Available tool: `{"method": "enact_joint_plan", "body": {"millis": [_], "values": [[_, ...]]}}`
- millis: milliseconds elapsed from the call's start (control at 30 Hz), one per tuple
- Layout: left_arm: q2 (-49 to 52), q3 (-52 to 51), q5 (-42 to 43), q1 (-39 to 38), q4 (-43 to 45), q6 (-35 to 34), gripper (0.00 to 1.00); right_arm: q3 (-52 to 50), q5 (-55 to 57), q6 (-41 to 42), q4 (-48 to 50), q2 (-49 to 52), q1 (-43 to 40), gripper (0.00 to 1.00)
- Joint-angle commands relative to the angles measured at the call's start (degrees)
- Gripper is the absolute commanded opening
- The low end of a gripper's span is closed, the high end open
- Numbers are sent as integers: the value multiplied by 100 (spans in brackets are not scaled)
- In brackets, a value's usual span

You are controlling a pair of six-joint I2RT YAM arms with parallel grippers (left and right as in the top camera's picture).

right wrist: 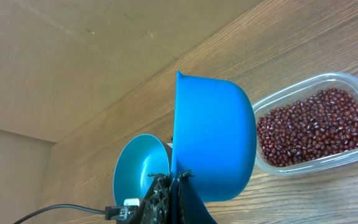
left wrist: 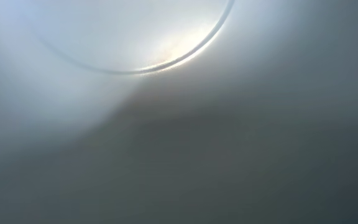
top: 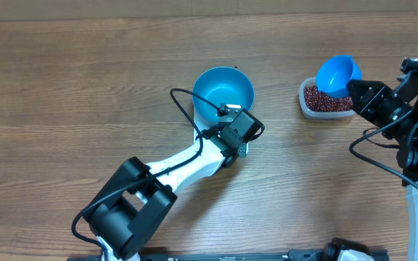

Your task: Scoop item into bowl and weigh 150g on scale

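The blue bowl (top: 223,93) stands at mid table, and no beans show inside it. A white edge at its lower left looks like the scale (top: 197,116), mostly hidden by the bowl and my left arm. My left gripper (top: 236,132) hangs at the bowl's near rim; its fingers are hidden and its wrist view is a grey blur. The item, dark red beans (right wrist: 316,127), fills a clear tub (top: 326,101). My right gripper (right wrist: 174,186) is shut on the handle of a small blue scoop (right wrist: 213,146), held tilted over the tub.
Bare wooden tabletop (top: 71,87) lies left of the bowl. The left arm's white links (top: 176,167) run from the near edge up to the bowl. A black cable (top: 183,94) loops beside the bowl's left rim.
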Motion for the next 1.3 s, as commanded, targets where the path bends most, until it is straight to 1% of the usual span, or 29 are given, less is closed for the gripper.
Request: {"method": "enact_joint_plan", "body": {"millis": [0,633,1267], "values": [[111,66,-131,31,17,-17,4,216,63,-44,9,-26,15,4],[114,-70,-131,33,28,-46,4,216,103,-48,-13,-26,15,4],[114,-232,-129,72,-94,-431,4,216,122,-66,-55,-26,15,4]]}}
